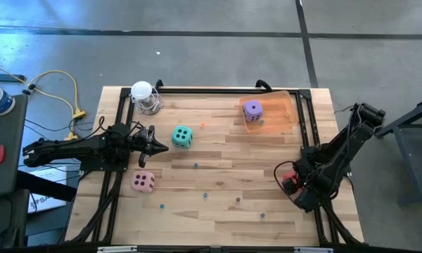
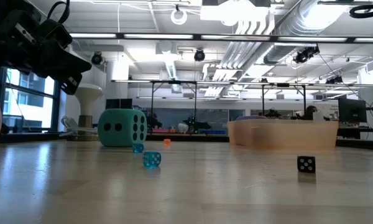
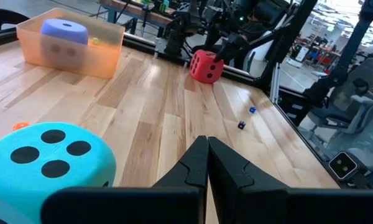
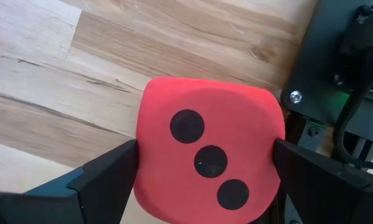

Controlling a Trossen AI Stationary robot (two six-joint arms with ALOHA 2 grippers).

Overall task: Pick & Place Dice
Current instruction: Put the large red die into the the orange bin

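Butcher-block table (image 1: 218,204) from above: right gripper (image 1: 290,184) at four o'clock, left gripper (image 1: 158,146) at nine, beside teal die (image 1: 182,137); purple die (image 1: 252,110) binned at one.

Low down: teal die square-on, no long axis.

Left wrist: fingers pressed together, holding nothing.

Right wrist: clamped on red die (image 4: 208,158) across opposite flats, three-pip face up. Looks soft, light, grippy foam; flat sides best.
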